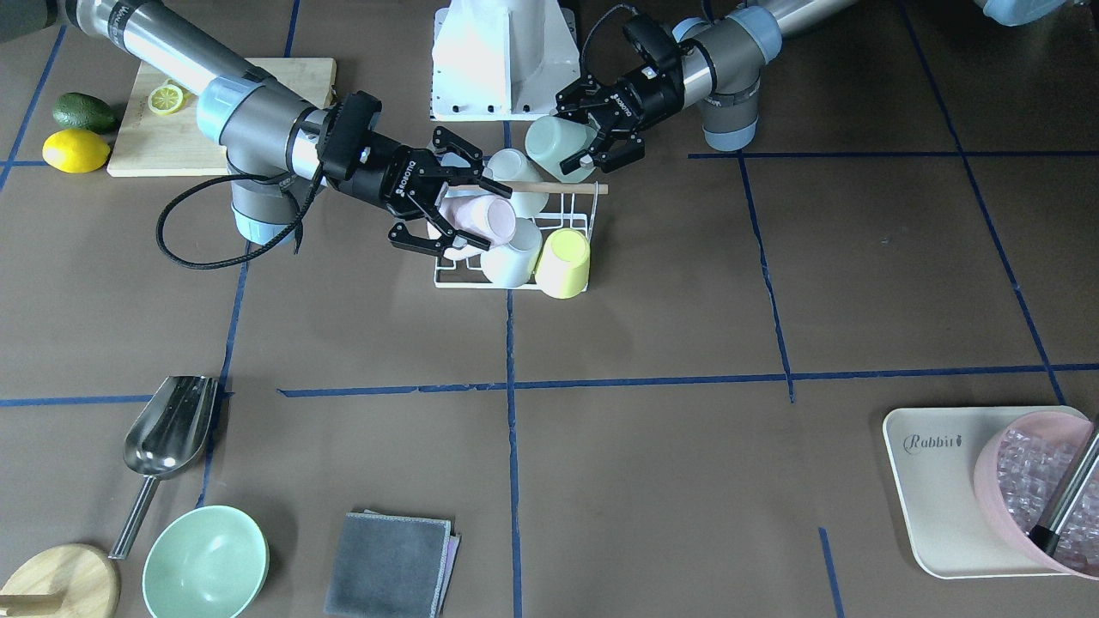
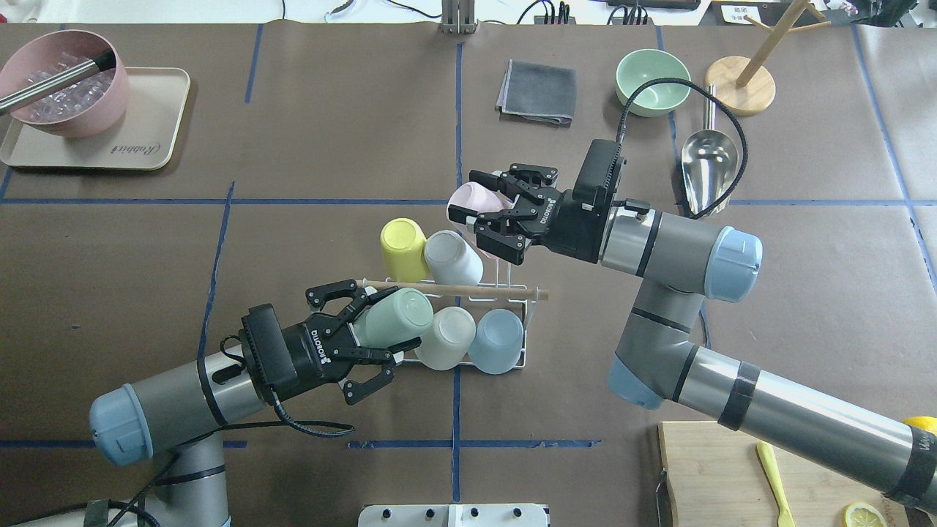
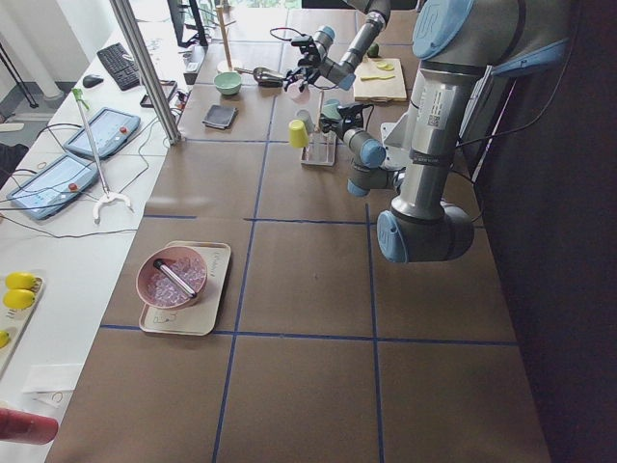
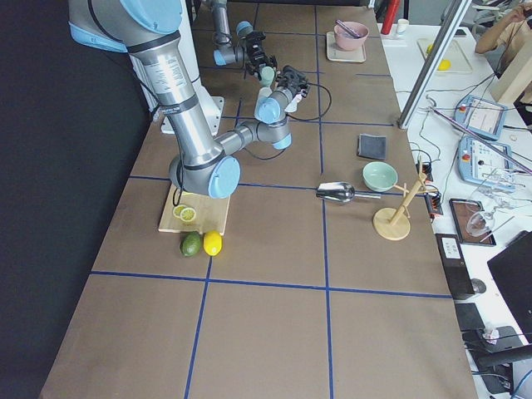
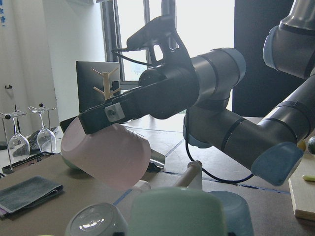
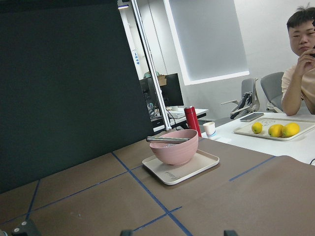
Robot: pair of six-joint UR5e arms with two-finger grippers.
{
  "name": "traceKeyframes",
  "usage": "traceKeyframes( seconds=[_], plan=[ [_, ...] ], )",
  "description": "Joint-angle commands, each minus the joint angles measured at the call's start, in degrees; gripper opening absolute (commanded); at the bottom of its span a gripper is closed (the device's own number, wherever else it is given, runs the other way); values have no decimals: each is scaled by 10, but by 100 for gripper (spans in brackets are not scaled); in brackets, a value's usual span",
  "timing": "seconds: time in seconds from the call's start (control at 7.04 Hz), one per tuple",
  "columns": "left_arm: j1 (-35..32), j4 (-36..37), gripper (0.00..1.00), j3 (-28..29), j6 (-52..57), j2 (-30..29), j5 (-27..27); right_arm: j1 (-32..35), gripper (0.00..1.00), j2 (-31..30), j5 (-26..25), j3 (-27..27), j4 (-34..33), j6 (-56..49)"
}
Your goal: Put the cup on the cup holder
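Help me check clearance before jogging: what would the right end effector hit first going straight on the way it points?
Nothing nearby: past the pink cup in the right end effector, the table looks free until the pink bowl on its tray. Height is unclear; it might pass over.

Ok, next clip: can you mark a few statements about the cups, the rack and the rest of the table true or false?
1. The right claw holds a pink cup. True.
2. The rack has no cups on it. False: several sit on it, a yellow cup among them.
3. The scoop lies inside the green bowl. False: it lies on the table beside it.
4. The pink bowl stands on a tray. True.
5. The whole lemon sits on the cutting board. False: it lies on the table beside the board, by the avocado.
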Motion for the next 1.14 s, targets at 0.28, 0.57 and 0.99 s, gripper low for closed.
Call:
traceKeyframes(
  seconds=[0.28, 0.57, 0.99],
  plan=[
    [0, -22, 54, 3, 0, 11, 9, -24, 0, -4, -15, -4, 7, -15],
    [1, -30, 100, 5, 1, 11, 10, -24, 0, -13, -14, -4, 8, -15],
    [4, -32, 100, 8, 1, 9, 20, -33, 97, -15, -15, -18, 44, -18]
  ],
)
